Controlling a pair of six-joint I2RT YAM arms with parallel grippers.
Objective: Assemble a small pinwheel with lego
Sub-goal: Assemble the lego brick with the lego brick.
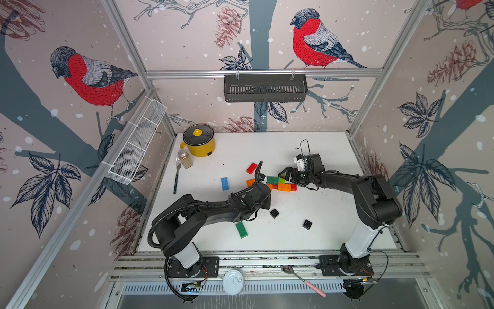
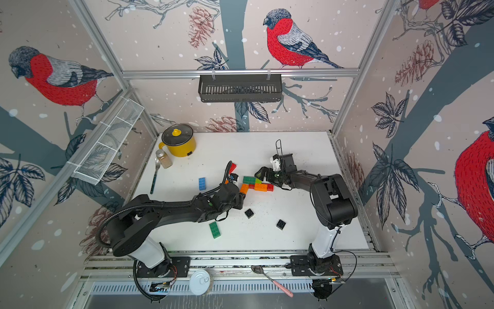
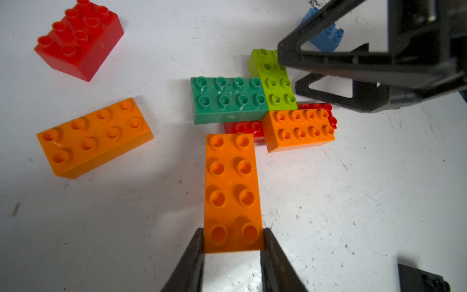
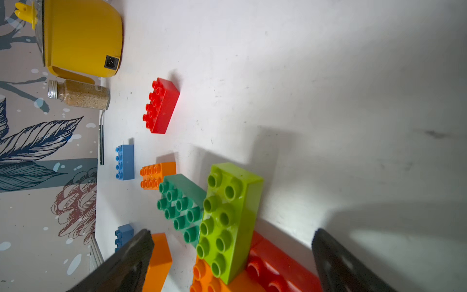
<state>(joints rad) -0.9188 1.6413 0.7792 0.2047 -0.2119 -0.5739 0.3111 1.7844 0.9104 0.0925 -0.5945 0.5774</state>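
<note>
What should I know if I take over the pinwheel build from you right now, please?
Left gripper: shut on the held orange brick, far end at the red base.
Right gripper: open at the lime brick, holding nothing.
Done: dark green blade, lime brick and orange blade sit on the base.
Left: press the held brick on as fourth blade; whether it is seated, I cannot tell.
Loose: spare red brick, spare orange brick, blue brick, spare green brick, black squares.

Bullfinch wallpaper walls, aluminium frame, scuffed white tabletop, black hanging basket, white wire basket
</note>
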